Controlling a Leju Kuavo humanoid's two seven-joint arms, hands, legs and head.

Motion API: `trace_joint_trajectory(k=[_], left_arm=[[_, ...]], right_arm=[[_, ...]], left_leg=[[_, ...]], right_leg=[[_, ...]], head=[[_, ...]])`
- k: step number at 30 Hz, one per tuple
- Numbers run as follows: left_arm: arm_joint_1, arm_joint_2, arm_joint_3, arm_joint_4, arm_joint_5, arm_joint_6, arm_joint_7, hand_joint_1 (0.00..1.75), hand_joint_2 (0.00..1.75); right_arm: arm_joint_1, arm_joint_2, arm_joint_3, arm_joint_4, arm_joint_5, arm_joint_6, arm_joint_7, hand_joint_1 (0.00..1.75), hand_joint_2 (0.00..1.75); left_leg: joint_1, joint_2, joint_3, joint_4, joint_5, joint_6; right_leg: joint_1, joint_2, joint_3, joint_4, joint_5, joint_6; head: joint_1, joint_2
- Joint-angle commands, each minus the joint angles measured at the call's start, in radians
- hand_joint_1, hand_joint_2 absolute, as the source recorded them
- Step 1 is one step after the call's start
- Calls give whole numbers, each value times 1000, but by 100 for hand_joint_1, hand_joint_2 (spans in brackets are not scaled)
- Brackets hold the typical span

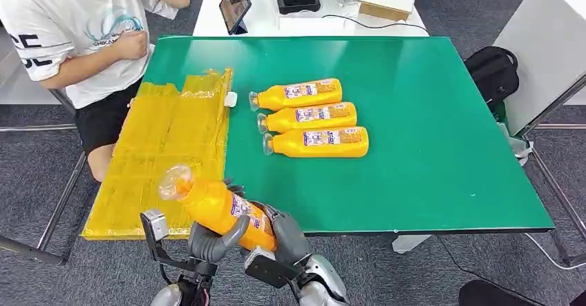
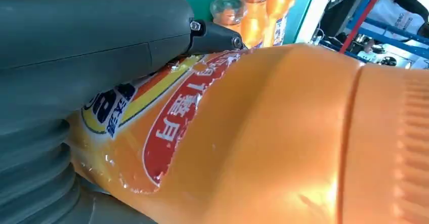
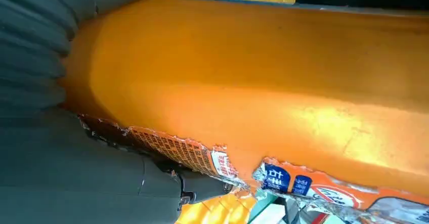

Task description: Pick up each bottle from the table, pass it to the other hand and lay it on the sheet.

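Bottle (image 1: pixel 214 206): orange, clear cap, torn label, tilted; left robot hand (image 1: pixel 207 240) and right robot hand (image 1: pixel 280 233) both grip it.

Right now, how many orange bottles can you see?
4. Three lie side by side on the green table: far bottle, middle bottle, near bottle. The fourth bottle is held in both robot hands, over the table's near edge.

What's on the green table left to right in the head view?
yellow sheet → small white object at the sheet's edge → three orange bottles lying side by side, caps toward the sheet → bare green table.
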Motion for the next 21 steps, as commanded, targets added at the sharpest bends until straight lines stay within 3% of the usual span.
trace_joint_trajectory(k=[1, 9, 11, 12, 13, 14, 15, 21], left_arm=[[-49, 5, -13, 59, -1, -12, 3, 175, 175], [-48, 4, -11, 57, 1, -14, -1, 175, 175], [-48, 4, -10, 56, 1, -14, -1, 175, 175], [-47, 4, -9, 54, 1, -15, -1, 175, 175], [-46, 4, -7, 51, 0, -14, -4, 175, 175], [-46, 5, -6, 49, 0, -14, -5, 175, 175], [-46, 6, -3, 43, -8, -10, -14, 175, 175], [-59, 8, 9, 30, -44, 13, -37, 175, 175]], right_arm=[[-6, -19, 39, 47, 0, 13, -2, 175, 175], [-3, -20, 32, 29, -8, 14, -7, 175, 175], [2, -23, 28, 7, -13, 15, -7, 164, 175], [6, -22, 21, -8, -24, 19, -8, 14, 175], [14, -18, 10, -38, -41, 19, -13, 0, 175], [14, -17, 8, -49, -46, 22, -15, 0, 175], [32, -19, -3, -115, -104, 70, -33, 0, 0], [59, -33, 1, -275, -176, 113, -57, 0, 0]], left_leg=[[0, -1, 3, -1, -1, 1], [0, -1, 4, -1, -1, 1], [0, -1, 5, -1, -1, 1], [0, -1, 4, -1, -1, 1], [0, -1, 3, -1, -1, 1], [0, -1, 5, -1, -1, 2], [0, -1, 3, -1, -1, 1], [0, -1, 3, 0, -1, 1]], right_leg=[[1, -2, 4, -1, -1, -2], [1, -2, 5, -1, -1, -2], [1, -3, 6, -1, -2, -3], [1, -2, 4, -1, -1, -2], [0, -2, 3, -1, -1, -2], [1, -3, 6, -1, -2, -3], [0, -3, 4, -1, -1, -2], [1, -2, 4, 0, -1, -3]], head=[[0, 0], [0, 0], [0, 0], [0, 0], [0, 0], [0, 0], [0, 0], [0, 0]])
